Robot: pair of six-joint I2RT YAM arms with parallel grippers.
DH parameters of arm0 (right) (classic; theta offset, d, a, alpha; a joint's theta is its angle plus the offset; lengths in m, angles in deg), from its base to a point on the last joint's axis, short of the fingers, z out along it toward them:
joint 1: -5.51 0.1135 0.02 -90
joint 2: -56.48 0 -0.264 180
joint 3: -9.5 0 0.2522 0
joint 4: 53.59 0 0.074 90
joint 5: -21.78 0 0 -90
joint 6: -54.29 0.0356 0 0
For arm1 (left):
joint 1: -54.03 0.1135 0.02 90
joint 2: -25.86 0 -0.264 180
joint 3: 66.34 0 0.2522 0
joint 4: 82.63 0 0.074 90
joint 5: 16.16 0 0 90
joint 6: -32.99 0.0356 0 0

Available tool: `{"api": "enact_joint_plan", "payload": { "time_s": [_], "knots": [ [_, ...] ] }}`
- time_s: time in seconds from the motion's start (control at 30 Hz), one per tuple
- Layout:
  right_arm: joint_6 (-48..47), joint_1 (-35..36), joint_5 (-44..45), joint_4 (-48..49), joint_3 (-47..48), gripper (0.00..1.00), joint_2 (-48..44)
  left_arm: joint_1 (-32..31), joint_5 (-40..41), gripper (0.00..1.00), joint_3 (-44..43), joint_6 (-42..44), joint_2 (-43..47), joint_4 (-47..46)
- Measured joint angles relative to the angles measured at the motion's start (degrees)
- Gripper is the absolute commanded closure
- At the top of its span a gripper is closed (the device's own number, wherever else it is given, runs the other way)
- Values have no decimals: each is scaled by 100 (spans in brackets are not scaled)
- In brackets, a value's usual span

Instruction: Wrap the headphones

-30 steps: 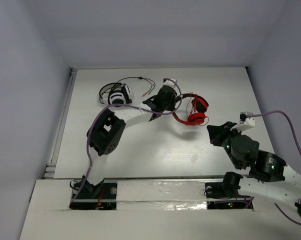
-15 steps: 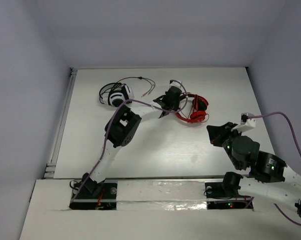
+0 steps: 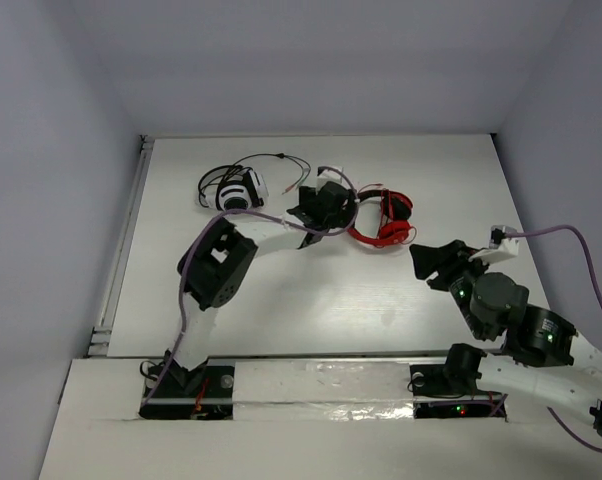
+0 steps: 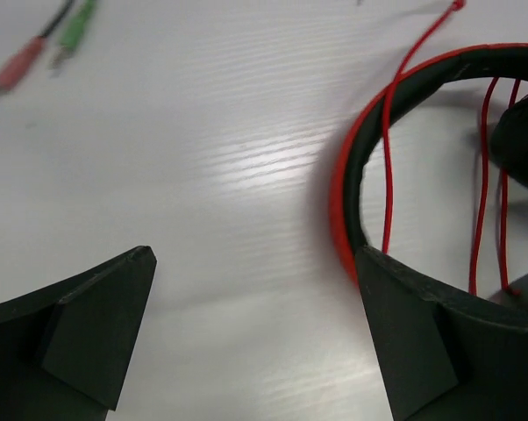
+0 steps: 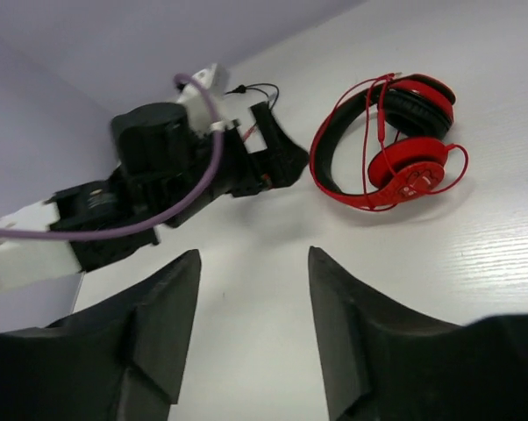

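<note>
While lying toward the desk's far edge, right of its middle, the headphones (image 3: 389,236) are seen with the red cable (image 4: 388,158) draped over the headband. The left gripper (image 4: 251,263) is spread empty just beside that headband. The right gripper (image 5: 253,259) is likewise released, nearer the right edge.

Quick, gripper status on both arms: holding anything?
Left gripper: open, holding nothing, one finger right beside the headphones band.
Right gripper: open, empty, apart from the headphones.
</note>
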Motion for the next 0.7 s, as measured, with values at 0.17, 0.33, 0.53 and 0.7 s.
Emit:
{"api": "enact_joint_plan", "payload": {
  "time_s": [0.17,0.33,0.53,0.7],
  "knots": [
    [-146,0,66,92,35,20,-11,0,507,1,1141,-240,1451,-4],
    [-256,0,192,87,155,0,-57,4,789,1,2177,-402,3069,31],
    [-446,0,254,37,481,0,-243,-72,713,1,3053,-428,5156,-2],
    [-629,0,256,35,616,0,-763,-114,535,1,3296,-428,6570,26]
  ]
}}
